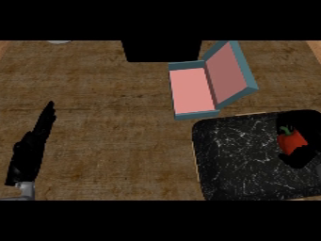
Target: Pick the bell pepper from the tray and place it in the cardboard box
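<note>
Right robot hand [307, 149] curled round bell pepper [291, 140]

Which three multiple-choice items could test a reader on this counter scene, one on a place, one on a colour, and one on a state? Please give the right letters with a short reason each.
1. Where is the bell pepper?
A. over the right part of the tray
B. inside the box
C. beside the left hand

2. What colour is the inside of the box?
A. green
B. pink
C. white

3. How is the left hand?
A. curled round the pepper
B. pressing the box lid
C. open, holding nothing

Answers:
1 A: the red pepper shows over the dark speckled tray, near its right edge, with the right hand curled round it.
2 B: the box lies open, pink inside with teal outer walls.
3 C: the left hand rests at the view's left with straight fingers, away from everything else.
</note>
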Robot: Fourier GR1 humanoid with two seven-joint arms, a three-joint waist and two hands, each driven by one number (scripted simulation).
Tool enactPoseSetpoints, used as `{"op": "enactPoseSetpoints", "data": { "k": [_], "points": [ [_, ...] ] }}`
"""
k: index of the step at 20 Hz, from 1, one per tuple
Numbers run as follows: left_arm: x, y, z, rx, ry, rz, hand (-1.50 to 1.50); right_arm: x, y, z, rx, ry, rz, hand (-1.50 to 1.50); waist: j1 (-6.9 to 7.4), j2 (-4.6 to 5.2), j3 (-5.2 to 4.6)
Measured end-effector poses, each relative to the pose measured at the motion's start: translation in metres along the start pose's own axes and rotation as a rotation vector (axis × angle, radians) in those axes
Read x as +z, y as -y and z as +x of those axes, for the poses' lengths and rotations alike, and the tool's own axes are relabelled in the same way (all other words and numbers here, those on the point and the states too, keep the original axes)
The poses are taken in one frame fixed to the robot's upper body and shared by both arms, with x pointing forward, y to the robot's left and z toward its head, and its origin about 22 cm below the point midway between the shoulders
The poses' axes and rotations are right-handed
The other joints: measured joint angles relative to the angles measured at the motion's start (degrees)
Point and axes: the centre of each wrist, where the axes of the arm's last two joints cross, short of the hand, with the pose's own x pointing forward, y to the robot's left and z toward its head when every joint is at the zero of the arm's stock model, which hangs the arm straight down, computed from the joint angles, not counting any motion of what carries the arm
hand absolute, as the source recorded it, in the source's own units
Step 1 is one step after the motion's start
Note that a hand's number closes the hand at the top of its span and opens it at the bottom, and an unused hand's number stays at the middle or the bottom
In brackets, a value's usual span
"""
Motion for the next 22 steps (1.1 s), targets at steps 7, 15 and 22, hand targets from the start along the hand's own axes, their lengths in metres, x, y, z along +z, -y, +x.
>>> {"op": "enactPoseSetpoints", "data": {
  "k": [7,15,22],
  "points": [
    [0.004,-0.003,-0.005,-0.006,-0.018,0.022,0.0,0.03,-0.023,0.004,-0.109,-0.489,-0.177,1.5,-1.48,-0.42,-0.17],
    [0.003,-0.004,-0.002,-0.003,-0.004,0.008,0.0,0.088,0.005,0.059,-0.122,-0.649,-0.351,1.5,-0.24,0.06,0.2],
    [0.001,0.004,-0.001,-0.001,0.004,-0.01,0.0,0.11,0.049,0.101,-0.319,-0.421,-0.598,1.5,0.38,0.19,0.29]
  ]
}}
